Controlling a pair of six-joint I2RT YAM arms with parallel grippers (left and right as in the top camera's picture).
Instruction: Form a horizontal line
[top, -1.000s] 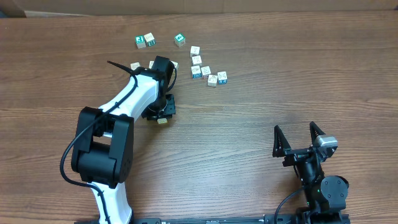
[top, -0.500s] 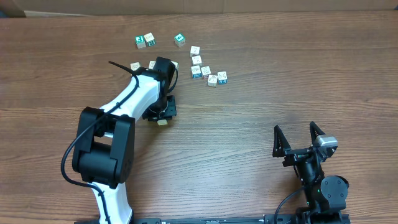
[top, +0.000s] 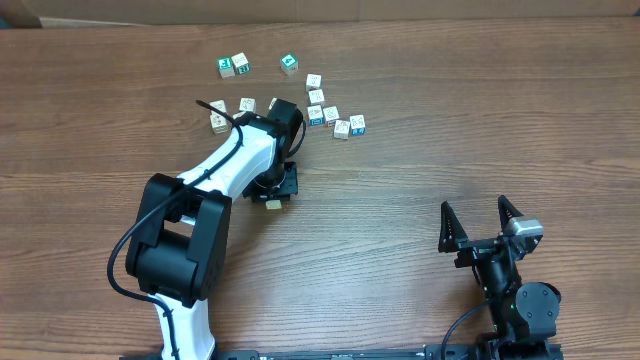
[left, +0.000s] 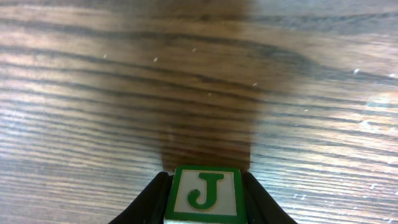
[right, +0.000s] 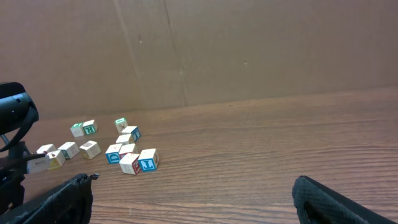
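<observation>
My left gripper (top: 272, 199) is shut on a wooden cube with a green J (left: 205, 193); its black fingers (left: 149, 202) press both sides, just above the table. Overhead, that cube (top: 272, 204) sits below the arm's wrist, left of the table's middle. Loose pale cubes (top: 247, 104) lie behind the arm with gaps between them. No horizontal line of touching cubes is in view. My right gripper (top: 482, 226) stands open near the front right, with nothing between its fingers (right: 62, 199).
Three green-faced cubes (top: 240, 64) lie at the back. A loose cluster of pale and blue-faced cubes (top: 331, 114) sits right of the left arm. A cardboard wall (right: 249, 50) closes off the back of the wooden table (top: 450, 120).
My left arm has swung right and a little toward the front with the J cube in its grip, uncovering pale cubes behind it. The right arm has not moved.
</observation>
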